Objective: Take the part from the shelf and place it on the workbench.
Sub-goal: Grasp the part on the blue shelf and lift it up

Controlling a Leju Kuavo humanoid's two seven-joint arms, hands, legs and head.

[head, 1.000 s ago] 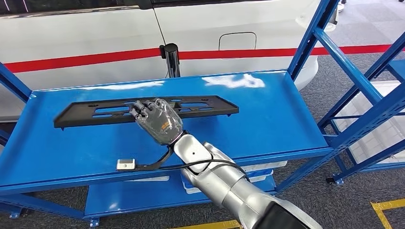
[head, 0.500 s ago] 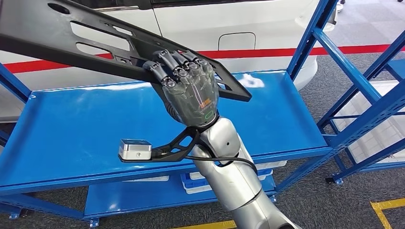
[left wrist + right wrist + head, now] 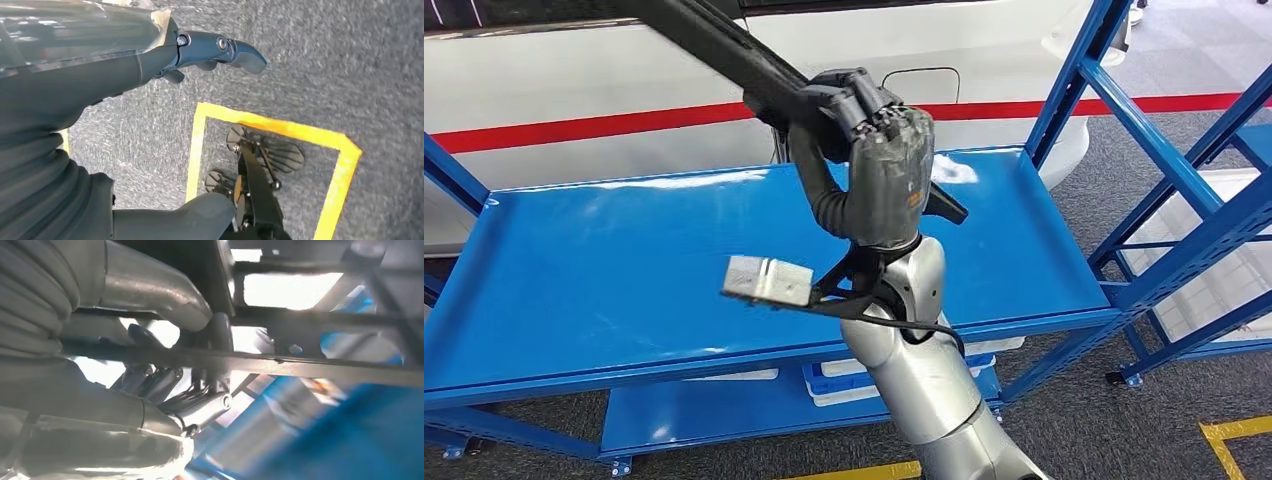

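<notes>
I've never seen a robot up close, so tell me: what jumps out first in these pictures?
The right robot hand stands out first, raised high above the blue shelf and gripping a long black part that slants up toward the top left. Behind the shelf is a white vehicle with a red barrier belt in front of it. The left robot hand hangs over grey floor marked with yellow tape.

The right arm (image 3: 921,370) was raised steeply from the lower edge of the head view, its silver forearm set almost upright. The right hand (image 3: 879,160) was held high, the back of the hand turned toward the camera, the fingers (image 3: 864,110) curled over the long black part (image 3: 724,45) and closed on it. The left hand (image 3: 75,75) was seen hanging toward the floor, its dark fingers (image 3: 220,47) loosely extended and apart, nothing held between them.
</notes>
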